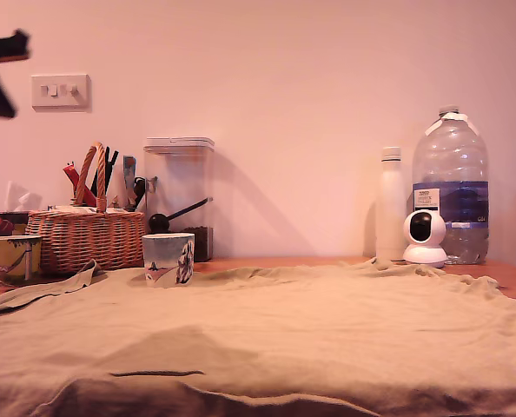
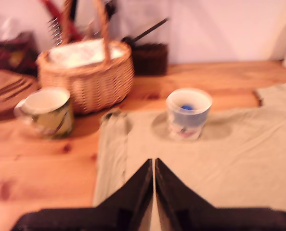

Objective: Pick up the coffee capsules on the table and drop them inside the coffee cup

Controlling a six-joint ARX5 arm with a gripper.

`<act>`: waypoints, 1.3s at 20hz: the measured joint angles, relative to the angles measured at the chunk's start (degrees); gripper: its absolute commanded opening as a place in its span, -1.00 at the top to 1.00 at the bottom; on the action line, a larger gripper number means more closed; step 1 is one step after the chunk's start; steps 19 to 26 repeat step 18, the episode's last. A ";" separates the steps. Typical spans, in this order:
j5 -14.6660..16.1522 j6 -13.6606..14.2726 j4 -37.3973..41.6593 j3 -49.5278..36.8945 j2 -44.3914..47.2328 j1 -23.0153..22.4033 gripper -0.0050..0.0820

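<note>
Tool (image 2: 154, 166) is pressed together and empty. Cup (image 2: 188, 113) sits at 12 o'clock on the cloth (image 2: 239, 159) — something blue's inside. No other capsule in sight, so scan the desk (image 2: 42, 163) first.

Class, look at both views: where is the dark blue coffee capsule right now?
The dark blue capsule lies inside the coffee cup, seen in the wrist view. The cup stands on the tan cloth, beside the wicker basket at the exterior view's left.
</note>
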 measured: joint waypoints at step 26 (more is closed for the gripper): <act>4.46 -4.81 -24.20 -9.75 -34.60 0.35 0.94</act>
